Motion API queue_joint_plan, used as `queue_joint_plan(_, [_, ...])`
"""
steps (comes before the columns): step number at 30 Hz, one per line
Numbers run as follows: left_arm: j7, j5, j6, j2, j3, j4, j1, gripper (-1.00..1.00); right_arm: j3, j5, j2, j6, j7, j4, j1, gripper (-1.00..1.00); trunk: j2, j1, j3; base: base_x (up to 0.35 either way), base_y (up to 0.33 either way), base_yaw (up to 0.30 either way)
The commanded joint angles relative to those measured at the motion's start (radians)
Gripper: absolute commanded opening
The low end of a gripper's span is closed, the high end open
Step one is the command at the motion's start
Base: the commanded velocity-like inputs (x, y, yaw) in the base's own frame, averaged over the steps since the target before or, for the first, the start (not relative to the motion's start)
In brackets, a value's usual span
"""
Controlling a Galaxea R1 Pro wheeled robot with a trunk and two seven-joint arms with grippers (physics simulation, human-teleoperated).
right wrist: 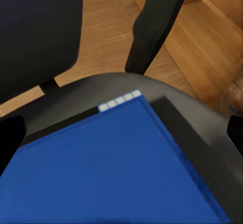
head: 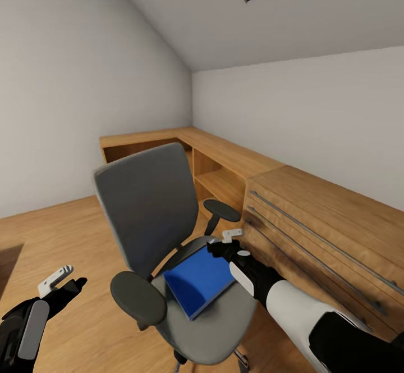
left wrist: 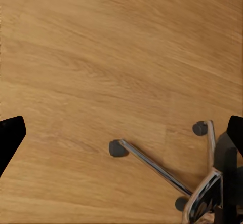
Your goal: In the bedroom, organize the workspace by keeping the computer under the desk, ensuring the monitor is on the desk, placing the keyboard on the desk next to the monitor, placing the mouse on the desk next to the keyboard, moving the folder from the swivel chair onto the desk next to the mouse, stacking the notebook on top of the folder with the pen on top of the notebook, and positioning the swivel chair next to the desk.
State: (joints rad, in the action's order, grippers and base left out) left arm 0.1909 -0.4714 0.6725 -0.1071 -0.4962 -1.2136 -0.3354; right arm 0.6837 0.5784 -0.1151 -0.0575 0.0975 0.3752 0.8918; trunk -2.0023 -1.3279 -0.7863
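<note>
The grey swivel chair stands in the middle of the wooden floor, its back toward the far corner. On its seat lies the bright blue folder, flat and slightly askew. My right gripper hovers open just over the folder's far corner, beside the right armrest. In the right wrist view the folder spreads below the open gripper, with the seat's grey edge beyond it. My left gripper hangs open and empty to the chair's left, above the floor; its wrist view catches the chair's chrome base.
A light wooden drawer unit stands close on the chair's right, joined to low wooden shelving that runs into the corner. Bare wooden floor opens to the left. A dark edge shows at far left.
</note>
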Motion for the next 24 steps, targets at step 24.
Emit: queue_joint_plan(24, [0.011,-0.010,0.003,0.006,-0.001,0.000,-0.001,1.00,0.017,0.006,0.009,0.041,-0.022,-0.004,0.001,1.00,-0.169,-0.092,-0.076,0.000,0.000,0.000])
